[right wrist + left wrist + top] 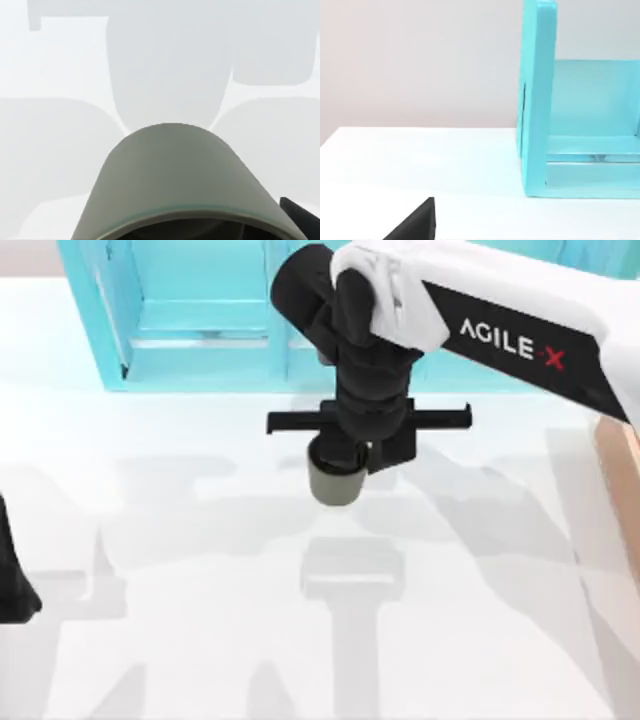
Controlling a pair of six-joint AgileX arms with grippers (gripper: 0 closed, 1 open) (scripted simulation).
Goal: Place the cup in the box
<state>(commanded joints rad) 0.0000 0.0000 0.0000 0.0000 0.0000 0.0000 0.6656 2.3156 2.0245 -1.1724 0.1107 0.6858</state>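
We see our right arm (520, 335) wearing a white shell with "AGILE·X" lettered in white on a black band, the X in red. Its wrist section is a chunky matte black, rounded at the top. The right gripper (350, 455) is black too, with a long thin crossbar. Our left arm (12, 580) shows as a plain black shape.
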